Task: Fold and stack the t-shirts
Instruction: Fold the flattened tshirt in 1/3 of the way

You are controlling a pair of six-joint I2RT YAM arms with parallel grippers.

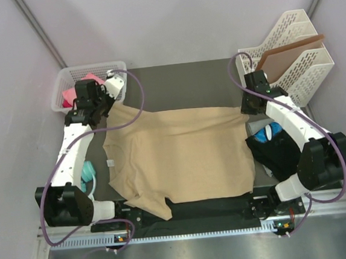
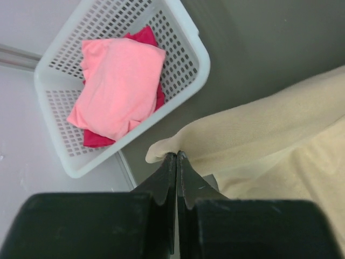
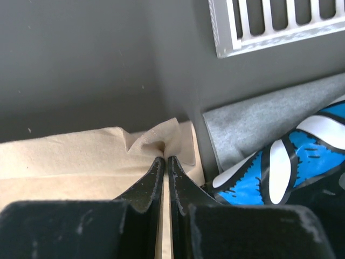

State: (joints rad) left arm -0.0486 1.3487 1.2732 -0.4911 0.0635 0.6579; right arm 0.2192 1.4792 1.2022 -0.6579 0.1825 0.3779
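Note:
A large tan t-shirt lies spread across the dark table, its white neck label on the left. My left gripper is shut on its far left sleeve tip, pinching the cloth. At the far right corner my right gripper is shut on the shirt's hem corner. A pink t-shirt over a red one lies folded in the white basket. On the right a pile of a grey, a black and a blue-and-white printed t-shirt lies beside the tan one.
A white file rack holding a brown board stands at the back right. A small teal object sits under my left arm. The basket stands at the back left corner, against the wall.

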